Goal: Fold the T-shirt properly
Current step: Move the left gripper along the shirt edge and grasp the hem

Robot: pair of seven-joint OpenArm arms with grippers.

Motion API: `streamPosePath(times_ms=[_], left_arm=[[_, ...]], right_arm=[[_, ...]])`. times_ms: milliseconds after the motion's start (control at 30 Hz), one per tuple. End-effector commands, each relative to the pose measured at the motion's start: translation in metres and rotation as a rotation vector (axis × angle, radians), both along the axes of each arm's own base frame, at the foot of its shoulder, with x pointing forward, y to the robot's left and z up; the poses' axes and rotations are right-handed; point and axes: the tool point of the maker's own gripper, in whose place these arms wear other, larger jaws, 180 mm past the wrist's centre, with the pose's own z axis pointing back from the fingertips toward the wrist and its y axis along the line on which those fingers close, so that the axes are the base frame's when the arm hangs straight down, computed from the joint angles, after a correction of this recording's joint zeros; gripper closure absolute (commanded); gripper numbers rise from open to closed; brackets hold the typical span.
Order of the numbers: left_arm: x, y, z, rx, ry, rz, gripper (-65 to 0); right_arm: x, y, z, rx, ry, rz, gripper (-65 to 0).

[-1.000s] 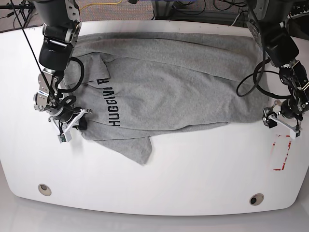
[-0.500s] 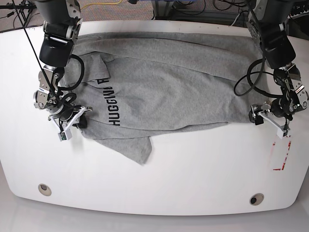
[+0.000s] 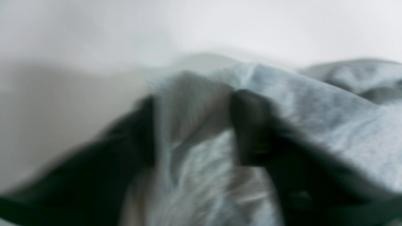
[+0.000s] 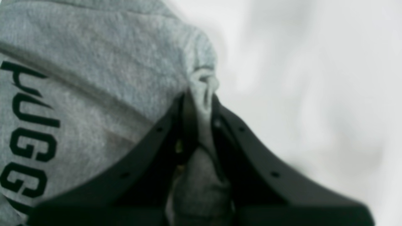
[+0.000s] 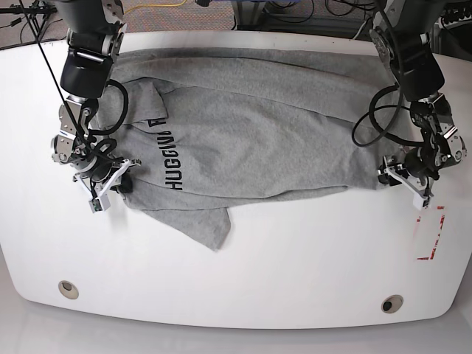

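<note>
T-shirt (image 5: 251,140) soft, floppy; grab edges. R gripper (image 4: 198,103) clamped on hem; L gripper (image 3: 193,125) fingers straddle cloth, grip unclear.

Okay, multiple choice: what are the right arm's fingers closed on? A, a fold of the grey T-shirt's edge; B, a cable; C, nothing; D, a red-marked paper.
A: the right wrist view shows the right gripper pinching a fold of the T-shirt.
</note>
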Motion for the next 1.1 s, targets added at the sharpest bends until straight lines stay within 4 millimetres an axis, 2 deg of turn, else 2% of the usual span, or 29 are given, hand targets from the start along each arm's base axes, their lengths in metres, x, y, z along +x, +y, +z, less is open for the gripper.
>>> streamPosePath(times_ms=[0,33,100,300,400,500,667,800,1067], left_arm=[[-0.007,0.001,-0.005,0.009,0.043,-0.009,-13.9],[-0.008,0.001,-0.007,0.008,0.038,-0.007,-7.5],[-0.01,0.002,-0.009,0.012,0.034,-0.003,-0.3],[-0.011,0.003,-0.009,0.018,0.017,0.002,0.0],[-0.006,0.005,0.001,0.036,-0.01,-0.002,0.0],[0.003,0.009,0.021,0.075,-0.067,-0.009,0.0],[-0.001,0.013,0.048,0.149,-0.128,-0.029,0.0],[0.004,0.014,0.084,0.218,-0.199,-0.048,0.0],[0.011,0.011,0.141,0.314,-0.335,-0.068,0.0]], right_arm=[[0.015,-0.007,0.021,-0.012,-0.061,0.0,-2.2],[0.015,-0.007,0.021,-0.012,-0.061,0.0,-2.2],[0.014,-0.007,0.02,-0.013,-0.061,0.0,-2.2],[0.014,-0.008,0.022,-0.018,-0.065,0.001,-2.2],[0.009,-0.009,0.024,-0.04,-0.07,0.01,-2.2],[0.005,-0.01,0.037,-0.092,-0.082,0.032,-2.2],[-0.004,-0.009,0.057,-0.181,-0.093,0.065,-2.2],[-0.011,-0.009,0.073,-0.239,-0.115,0.081,-2.2],[-0.017,-0.009,0.106,-0.336,-0.155,0.1,-2.2]])
